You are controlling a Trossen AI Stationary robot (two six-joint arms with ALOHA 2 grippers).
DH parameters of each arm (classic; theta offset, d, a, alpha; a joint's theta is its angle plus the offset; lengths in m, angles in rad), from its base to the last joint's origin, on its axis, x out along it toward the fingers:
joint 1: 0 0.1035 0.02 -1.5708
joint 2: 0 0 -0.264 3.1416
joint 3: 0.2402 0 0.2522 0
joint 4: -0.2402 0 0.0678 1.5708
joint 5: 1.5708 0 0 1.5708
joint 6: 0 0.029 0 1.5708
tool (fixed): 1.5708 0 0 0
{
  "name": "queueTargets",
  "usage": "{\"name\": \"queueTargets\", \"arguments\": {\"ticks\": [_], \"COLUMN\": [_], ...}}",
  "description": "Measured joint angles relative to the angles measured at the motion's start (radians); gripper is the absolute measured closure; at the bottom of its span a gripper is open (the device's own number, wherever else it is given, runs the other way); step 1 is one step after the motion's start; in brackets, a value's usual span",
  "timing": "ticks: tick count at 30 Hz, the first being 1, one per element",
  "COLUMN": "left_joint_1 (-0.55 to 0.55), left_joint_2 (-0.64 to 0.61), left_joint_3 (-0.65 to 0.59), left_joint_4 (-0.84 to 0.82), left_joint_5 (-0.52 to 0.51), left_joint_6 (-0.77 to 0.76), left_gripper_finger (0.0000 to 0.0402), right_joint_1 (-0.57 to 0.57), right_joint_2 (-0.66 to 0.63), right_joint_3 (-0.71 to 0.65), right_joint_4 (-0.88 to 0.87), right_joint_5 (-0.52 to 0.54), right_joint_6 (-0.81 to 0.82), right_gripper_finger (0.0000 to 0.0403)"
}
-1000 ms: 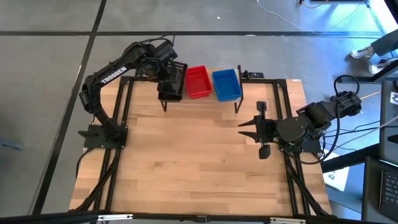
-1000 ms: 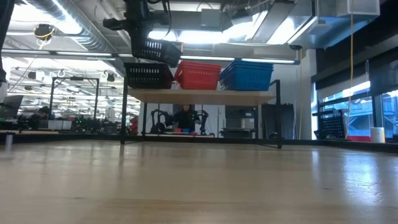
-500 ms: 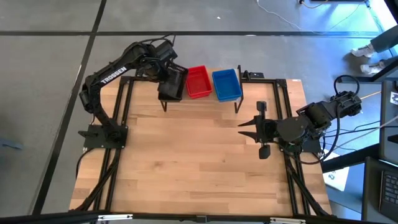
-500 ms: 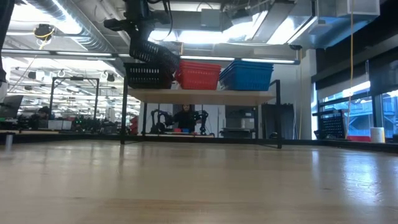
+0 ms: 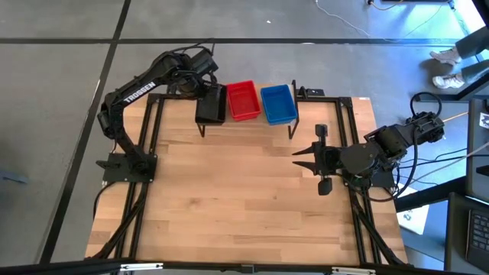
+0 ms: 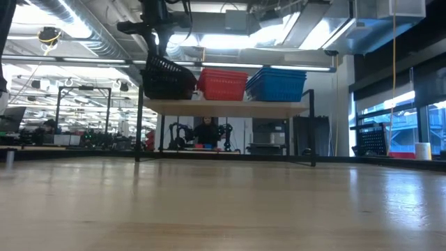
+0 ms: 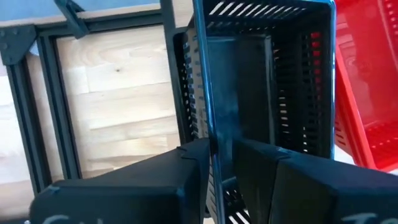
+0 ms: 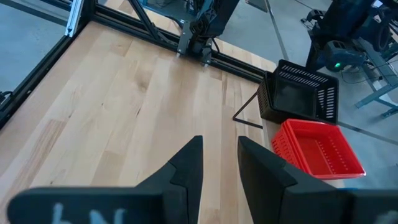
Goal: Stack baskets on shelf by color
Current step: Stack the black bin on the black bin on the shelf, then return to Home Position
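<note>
- Now the left gripper (image 5: 208, 82) sits at the far-left end of the shelf (image 6: 230, 107), its fingers (image 7: 186, 163) on either side of one wall of the top black basket (image 5: 211, 102); they look slackened round that rim, though whether the wall is fully free I cannot tell.
- That black basket rests on the black stack at the shelf's left end, slightly tilted in the low view, so it seems not quite seated in the one under it.
- Just to its right stand the red baskets (image 5: 243, 99), then the blue baskets (image 5: 278, 103), each colour in its own pile.
- Judged from this, the step in hand is the release. Doing it well means spreading the fingers enough to clear the wall on both sides before lifting.
- Lift straight up off the rim. A sideways pull could drag the basket off the stack or knock the red pile beside it.
- If the basket stays cocked, a light press on its rim should nest it.
- Over at the right of the table the right gripper (image 5: 307, 159) waits, well apart from the shelf, fingers apart and holding nothing.
</note>
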Motion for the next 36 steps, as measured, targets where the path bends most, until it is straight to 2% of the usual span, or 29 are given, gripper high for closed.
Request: {"name": "queueTargets", "arguments": {"ticks": [4,9,16,23,28,32,36], "left_joint_1": [0.000,-0.005,-0.026,-0.181,-0.306,-0.387,-0.458], "left_joint_2": [-0.008,-0.032,-0.059,-0.061,-0.061,-0.061,-0.077], "left_joint_3": [0.000,0.000,0.000,0.001,0.001,0.001,-0.001], "left_joint_4": [0.019,0.033,0.060,0.148,0.048,-0.023,-0.089], "left_joint_5": [-0.002,-0.052,-0.054,-0.024,-0.004,-0.045,-0.138], "left_joint_6": [0.048,0.072,0.116,0.370,0.498,0.513,0.491], "left_gripper_finger": [0.0344,0.0345,0.0346,0.0346,0.0346,0.0352,0.0390], "right_joint_1": [0.000,0.000,0.000,-0.029,-0.032,-0.032,-0.032], "right_joint_2": [0.000,0.000,0.000,-0.001,-0.045,-0.095,-0.166], "right_joint_3": [0.000,0.000,0.000,0.000,-0.001,-0.001,-0.001], "right_joint_4": [0.000,0.000,-0.001,-0.017,-0.022,-0.026,-0.056], "right_joint_5": [0.000,0.000,0.000,0.022,0.034,0.035,0.037], "right_joint_6": [0.001,0.000,0.001,0.080,0.105,0.125,0.187], "right_gripper_finger": [0.0304,0.0304,0.0304,0.0305,0.0343,0.0394,0.0396]}}
